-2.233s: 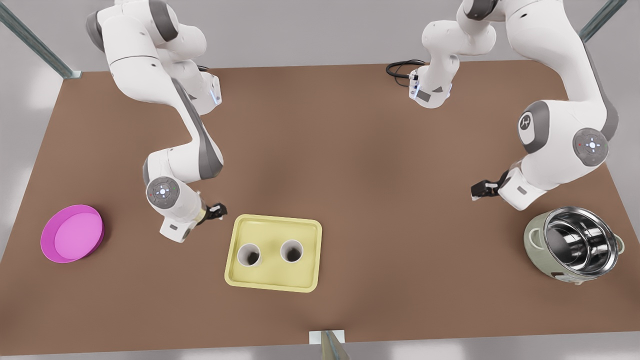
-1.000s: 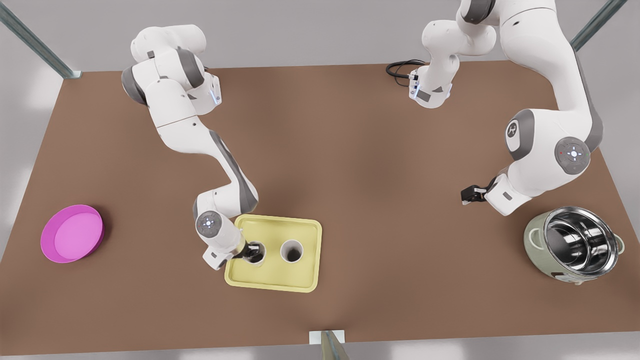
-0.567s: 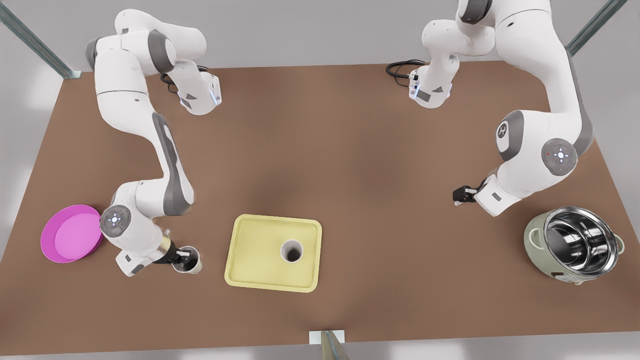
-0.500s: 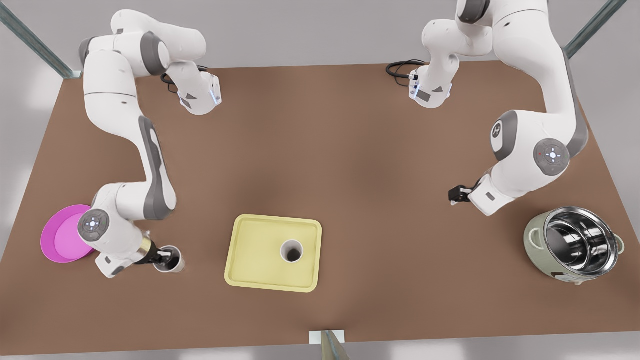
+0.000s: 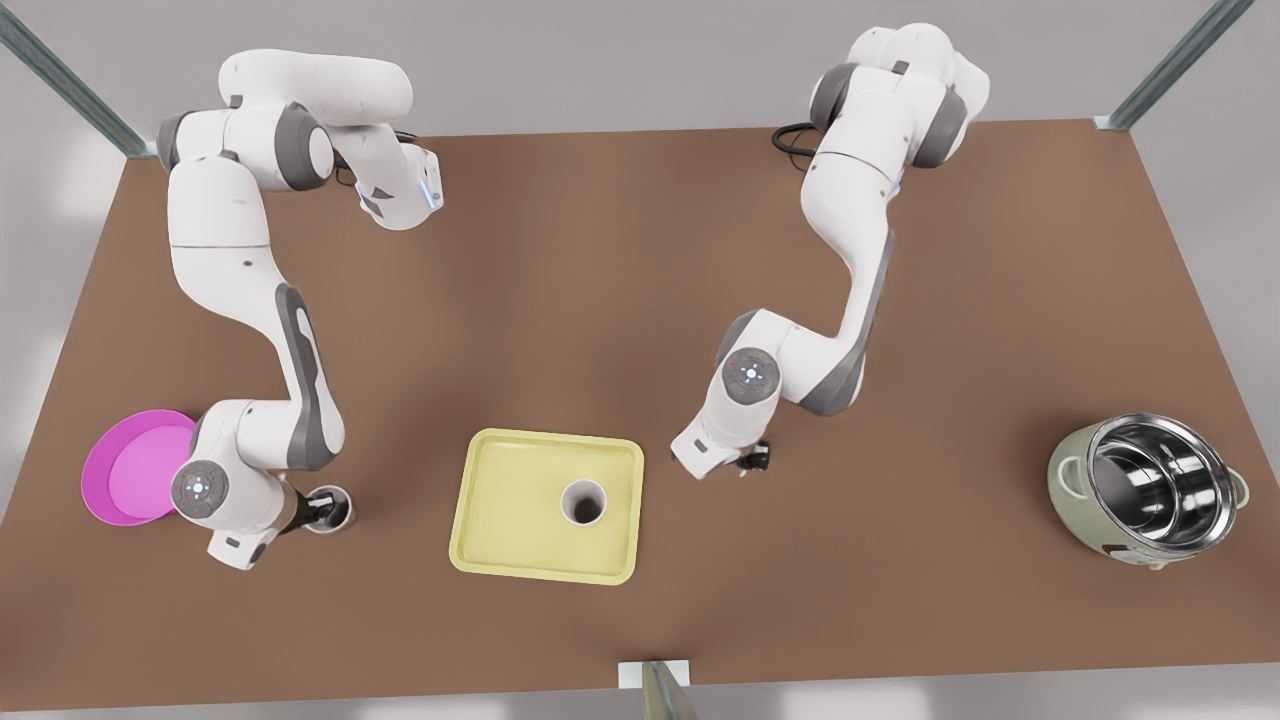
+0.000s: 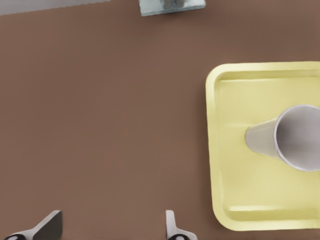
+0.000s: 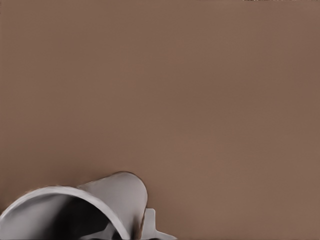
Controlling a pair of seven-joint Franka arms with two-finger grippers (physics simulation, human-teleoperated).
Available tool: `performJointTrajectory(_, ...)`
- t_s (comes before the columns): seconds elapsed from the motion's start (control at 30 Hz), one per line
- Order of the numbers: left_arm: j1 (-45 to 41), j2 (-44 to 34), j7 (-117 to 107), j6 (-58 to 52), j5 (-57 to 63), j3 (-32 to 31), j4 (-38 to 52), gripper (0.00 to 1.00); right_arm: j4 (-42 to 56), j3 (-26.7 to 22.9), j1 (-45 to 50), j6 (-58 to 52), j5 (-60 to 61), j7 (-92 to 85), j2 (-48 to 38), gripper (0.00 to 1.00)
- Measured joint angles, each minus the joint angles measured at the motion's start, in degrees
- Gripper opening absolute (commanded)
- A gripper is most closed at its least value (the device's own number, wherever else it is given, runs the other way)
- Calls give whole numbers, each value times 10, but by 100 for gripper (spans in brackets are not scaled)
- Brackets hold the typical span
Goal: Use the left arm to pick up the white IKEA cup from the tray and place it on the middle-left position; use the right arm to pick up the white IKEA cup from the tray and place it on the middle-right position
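The pale yellow tray [image 5: 500, 480] [image 6: 235, 100] lies near the table's front edge, and one white cup [image 5: 583, 502] [image 6: 300, 137] stands upright in it. A second white cup [image 5: 331, 508] [image 7: 117, 197] is off the tray toward the front view's left, close to the pink dish. My right gripper [image 5: 322, 509] is shut on its rim, with one finger [image 7: 150, 226] against the outer wall. Whether that cup rests on the table I cannot tell. My left gripper [image 5: 752, 460] [image 6: 112, 217] hangs open over bare tabletop just off the tray's edge on the front view's right.
A round pink dish [image 5: 130, 480] lies at the front view's far left, partly under the right arm. A green rice cooker with a steel bowl [image 5: 1150, 490] stands at the far right. A metal bracket [image 5: 652, 682] [image 6: 172, 6] marks the front edge.
The right gripper took a cup from the tray, carried it toward the front view's left and has now nearly stopped. The left arm swung in from the far right to beside the tray.
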Motion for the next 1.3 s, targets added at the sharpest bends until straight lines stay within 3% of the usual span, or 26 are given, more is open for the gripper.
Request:
performJointTrajectory(0.23,-39,44,-86,73,2,-1,47,100,1,24,-23,0,-15,-26,-30,100)
performJointTrajectory(0.53,-83,60,-178,109,6,3,51,100,1,28,-25,-186,32,-42,-275,100)
performJointTrajectory(0.67,-94,72,-211,119,11,3,51,100,-59,27,-17,-241,36,-16,-352,100)
performJointTrajectory(1.07,-97,165,-276,193,22,50,160,100,-68,25,-21,-286,38,40,-343,100)
performJointTrajectory(1.3,-98,194,-297,224,22,51,169,100,-66,25,-30,-295,39,60,-324,100)
